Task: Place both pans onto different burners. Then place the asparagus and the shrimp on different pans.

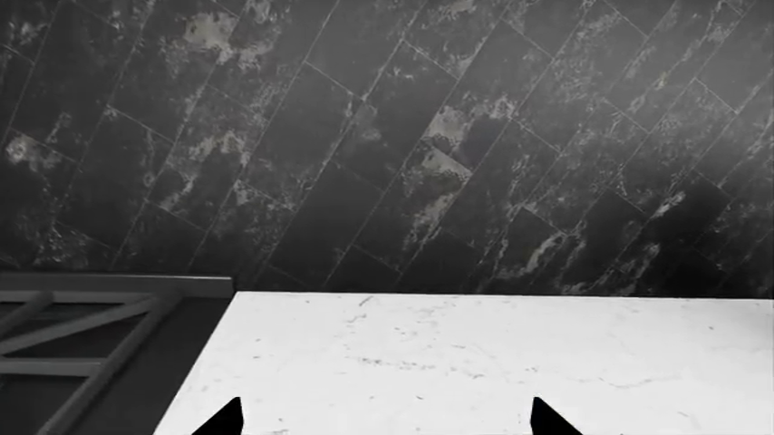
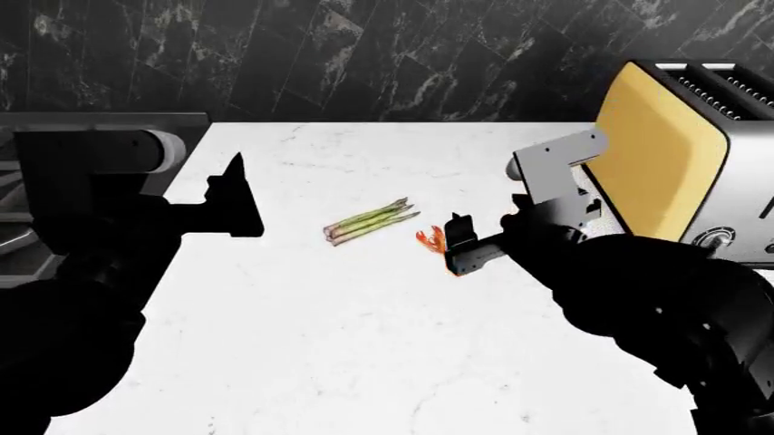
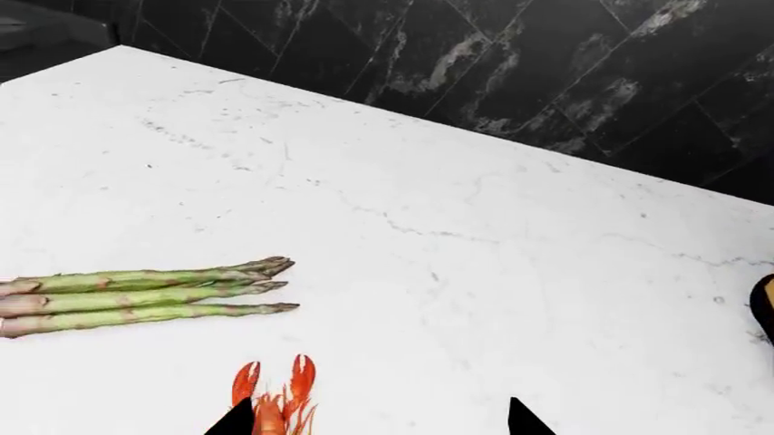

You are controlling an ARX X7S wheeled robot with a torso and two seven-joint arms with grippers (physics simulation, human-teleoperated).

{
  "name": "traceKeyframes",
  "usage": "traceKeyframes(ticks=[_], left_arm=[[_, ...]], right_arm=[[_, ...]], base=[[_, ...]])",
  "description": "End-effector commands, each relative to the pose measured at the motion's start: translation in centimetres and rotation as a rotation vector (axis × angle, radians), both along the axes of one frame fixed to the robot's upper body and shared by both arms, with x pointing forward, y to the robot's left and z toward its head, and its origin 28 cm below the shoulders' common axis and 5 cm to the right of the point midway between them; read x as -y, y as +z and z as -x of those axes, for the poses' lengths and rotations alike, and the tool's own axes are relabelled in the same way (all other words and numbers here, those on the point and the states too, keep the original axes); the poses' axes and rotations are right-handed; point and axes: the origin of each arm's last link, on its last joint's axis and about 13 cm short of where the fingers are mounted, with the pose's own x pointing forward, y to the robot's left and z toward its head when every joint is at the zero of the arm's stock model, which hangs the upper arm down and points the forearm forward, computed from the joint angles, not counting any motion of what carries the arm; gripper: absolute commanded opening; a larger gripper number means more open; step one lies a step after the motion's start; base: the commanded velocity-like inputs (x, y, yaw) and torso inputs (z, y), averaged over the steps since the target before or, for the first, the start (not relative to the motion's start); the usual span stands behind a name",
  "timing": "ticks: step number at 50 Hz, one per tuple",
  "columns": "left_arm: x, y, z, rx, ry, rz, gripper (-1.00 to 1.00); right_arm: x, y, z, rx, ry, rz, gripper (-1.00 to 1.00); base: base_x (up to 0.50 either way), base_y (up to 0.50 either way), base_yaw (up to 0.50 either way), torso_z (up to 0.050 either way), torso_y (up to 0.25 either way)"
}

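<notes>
1. The asparagus [image 2: 370, 222] lies flat on the white marble surface [image 2: 362, 344], about midway between its left and right edges and nearer the back edge than the front, its tips pointing toward the toaster [image 2: 677, 154].
2. The shrimp [image 2: 430, 240] lies just beside the asparagus on the toaster side, close to it but not touching.
3. The right gripper [image 2: 458, 245] hangs right at the shrimp, fingers [image 3: 517, 419] apart (the wrist view shows two dark tips with a wide gap). The shrimp sits against the inner side of one tip; whether they touch cannot be told.
4. The left gripper [image 2: 232, 195] is over the left part of the surface, well apart from the asparagus, holding nothing. Its fingers [image 1: 550, 419] are spread too, with bare marble between them.
5. A burner [image 1: 72, 344] grate shows past the left edge of the surface in the left wrist view; no pan rests on the part that is visible.
6. The yellow-sided toaster stands at the right back corner of the surface, before the black tiled wall [image 2: 362, 54].
</notes>
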Motion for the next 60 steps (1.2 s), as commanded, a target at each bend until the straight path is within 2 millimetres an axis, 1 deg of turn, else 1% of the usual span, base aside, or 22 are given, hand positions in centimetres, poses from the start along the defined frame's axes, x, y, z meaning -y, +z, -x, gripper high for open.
traceKeyframes(ticks=[1, 11, 21, 32, 54, 60], left_arm=[[0.0, -0.1, 0.0, -0.002, -0.002, 0.004, 1.0], [0.0, -0.2, 0.0, -0.006, 0.0, 0.003, 1.0], [-0.1, -0.1, 0.0, -0.002, 0.0, 0.005, 1.0], [-0.2, -0.2, -0.2, 0.002, -0.007, 0.014, 1.0], [-0.3, -0.4, -0.2, -0.007, 0.001, 0.021, 1.0], [-0.3, -0.4, -0.1, -0.008, 0.0, 0.018, 1.0]], right_arm=[[-0.2, -0.6, 1.3, -0.017, 0.006, 0.016, 1.0], [-1.1, -1.1, 1.5, -0.031, 0.056, 0.016, 1.0], [-1.4, -1.5, 0.9, -0.035, 0.063, 0.0, 1.0], [-1.4, -2.7, -0.4, -0.063, 0.052, -0.017, 1.0], [-2.0, -5.0, -1.1, -0.124, 0.066, -0.013, 1.0], [-2.0, -5.1, -1.4, -0.129, 0.06, -0.014, 1.0]], base=[[0.0, 0.0, 0.0, 0.0, 0.0], [0.0, 0.0, 0.0, 0.0, 0.0], [0.0, 0.0, 0.0, 0.0, 0.0], [0.0, 0.0, 0.0, 0.0, 0.0], [0.0, 0.0, 0.0, 0.0, 0.0], [0.0, 0.0, 0.0, 0.0, 0.0]])
